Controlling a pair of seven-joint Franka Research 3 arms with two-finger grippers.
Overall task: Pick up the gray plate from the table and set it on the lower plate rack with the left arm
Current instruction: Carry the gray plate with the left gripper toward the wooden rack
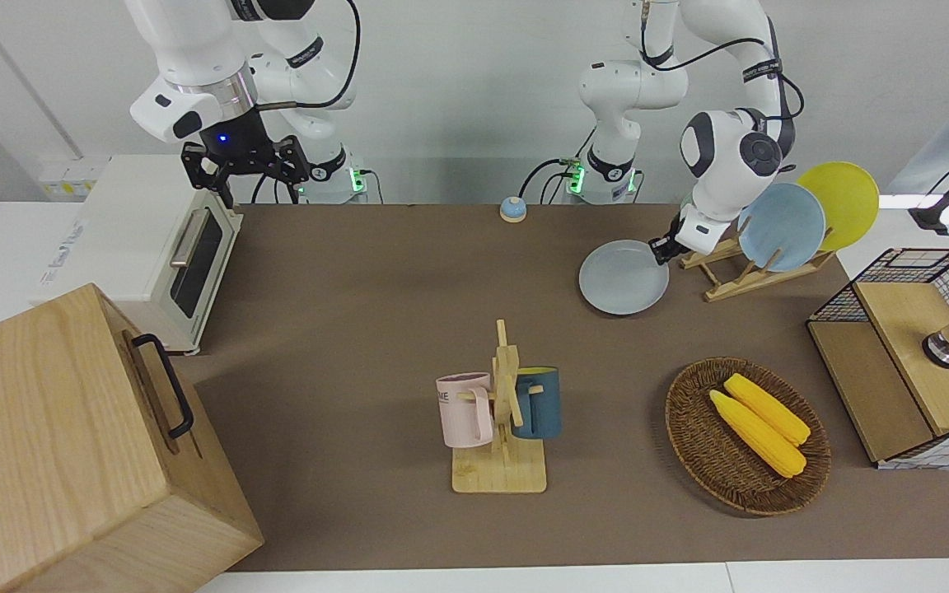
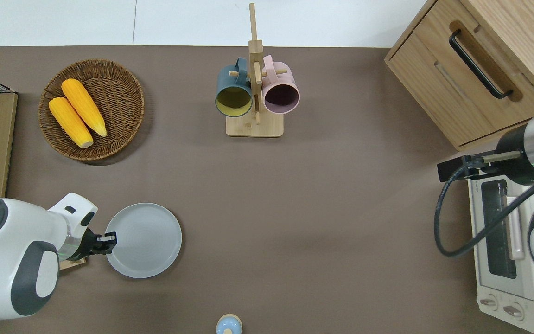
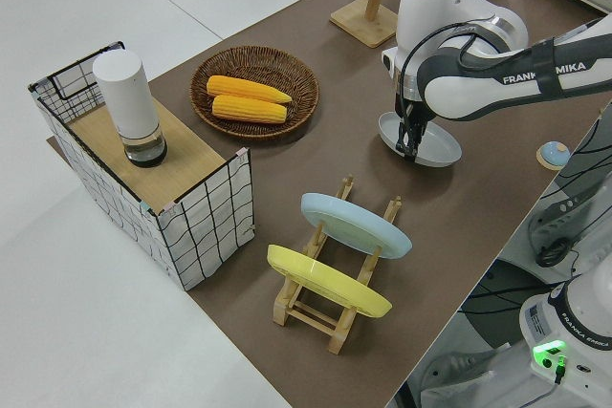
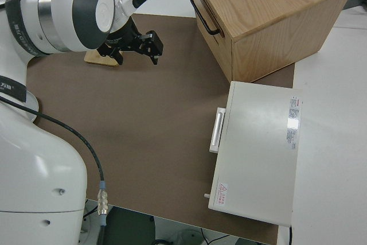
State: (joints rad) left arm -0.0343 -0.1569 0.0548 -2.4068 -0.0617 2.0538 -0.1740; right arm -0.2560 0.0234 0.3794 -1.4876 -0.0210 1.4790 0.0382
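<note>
Matt brown table [image 1: 376,280], smooth gray plate [image 1: 623,288], pale wood rack [image 1: 750,280], woven wicker basket [image 1: 709,461].

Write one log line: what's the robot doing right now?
left tool: shut on round pale gray plate rim | plate: lifted over brown table | light-wood plate rack: not reached | right arm: parked

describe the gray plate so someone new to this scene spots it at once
Find the wooden plate rack at the left arm's end of the table. Beside it, the left gripper clamps the rim of the gray plate. Unlike the blue and yellow plates, it isn't racked.
</note>
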